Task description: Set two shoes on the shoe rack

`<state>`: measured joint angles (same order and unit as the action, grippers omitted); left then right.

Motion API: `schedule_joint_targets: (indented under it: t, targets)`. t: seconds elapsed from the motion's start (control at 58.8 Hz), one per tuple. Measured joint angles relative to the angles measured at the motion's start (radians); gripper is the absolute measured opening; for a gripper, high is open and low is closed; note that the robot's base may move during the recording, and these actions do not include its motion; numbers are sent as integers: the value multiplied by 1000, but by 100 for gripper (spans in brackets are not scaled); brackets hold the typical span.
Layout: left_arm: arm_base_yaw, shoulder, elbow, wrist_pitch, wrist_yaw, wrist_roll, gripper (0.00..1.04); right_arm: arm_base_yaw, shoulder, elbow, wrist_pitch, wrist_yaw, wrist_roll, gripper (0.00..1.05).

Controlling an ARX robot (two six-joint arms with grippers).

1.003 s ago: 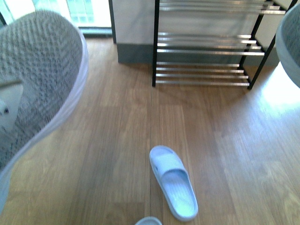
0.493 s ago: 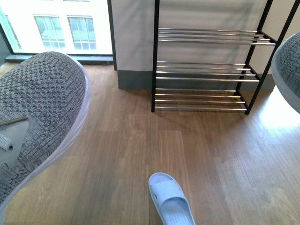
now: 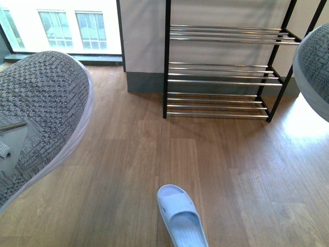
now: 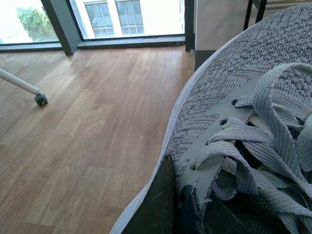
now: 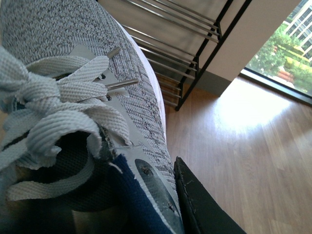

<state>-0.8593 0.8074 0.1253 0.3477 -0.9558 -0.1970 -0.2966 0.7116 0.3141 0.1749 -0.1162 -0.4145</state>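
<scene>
- Carry step: your left gripper (image 4: pixel 178 209) clamps the left shoe (image 3: pixel 41 113), right gripper (image 5: pixel 165 195) the right shoe (image 3: pixel 316 62), both aloft.
- Next, reach the far rack (image 3: pixel 165 56) and set them on a tier.

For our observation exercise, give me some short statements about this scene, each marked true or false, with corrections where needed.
1. The shoe rack has no shoes on its visible tiers. True.
2. Both grey knit sneakers lie on the floor. False: the left sneaker and right sneaker are held up off the wooden floor.
3. A pale slide slipper lies on the floor in front of the rack. True.
4. The slipper touches the rack. False: bare floor separates them.
</scene>
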Motion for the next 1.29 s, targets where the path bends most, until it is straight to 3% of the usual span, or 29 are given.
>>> schedule_joint_targets:
  t: [1.292]
  targets:
    - [-2, 0, -1, 0, 14, 2, 2, -3, 0, -2, -1, 24, 0, 1]
